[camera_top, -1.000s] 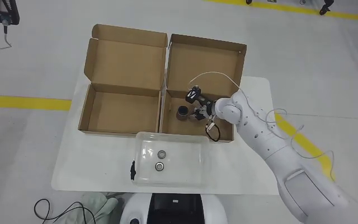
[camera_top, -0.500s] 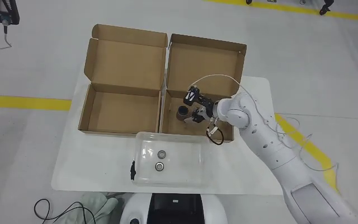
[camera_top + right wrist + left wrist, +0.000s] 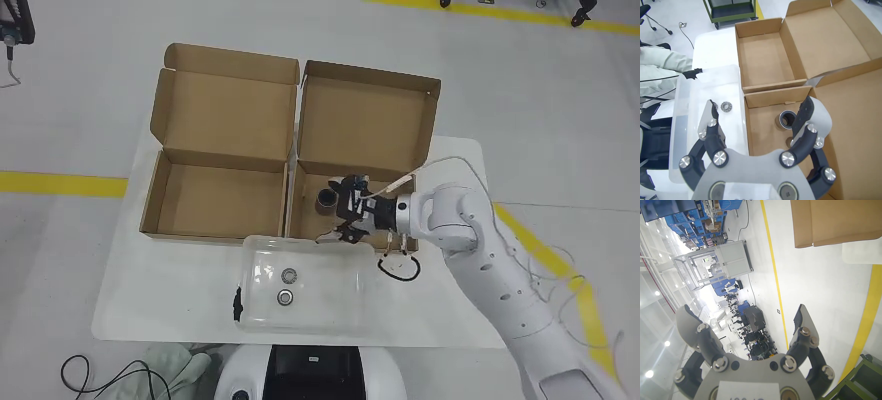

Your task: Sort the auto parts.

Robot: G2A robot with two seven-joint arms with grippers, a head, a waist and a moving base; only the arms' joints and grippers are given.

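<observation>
A white desk [image 3: 455,300] carries two open cardboard boxes set side by side, their lids folded back away from the robot, and a clear plastic bin [image 3: 340,300] that sits nearer the robot, just in front of the boxes. The left box [image 3: 215,200] shows a bare cardboard floor. The right box [image 3: 305,185] holds two auto parts, one of them a short dark cylinder with a hollow centre [image 3: 327,201], which stands upright on the box floor about midway between the near and far walls and towards the side next to the left box. Two small metal bearings lie on the floor of the bin, well apart from the cylinder: one bearing [image 3: 290,274] lies closer to the boxes and the other bearing [image 3: 286,297] lies just beside it, closer to the robot. The right arm stretches in from the right side of the desk, and the right tool [image 3: 331,214] hangs above the near wall of the right box, where the box meets the bin. Its two fingers are spread wide with nothing between them. In the right wrist view one finger sits over the bin, partly covering one bearing, and the other finger sits over the box, just beside the dark cylinder. The left tool [image 3: 743,309] is off the desk and faces out across the white floor [image 3: 819,285] towards the room. Its fingers are also spread wide and hold nothing.
</observation>
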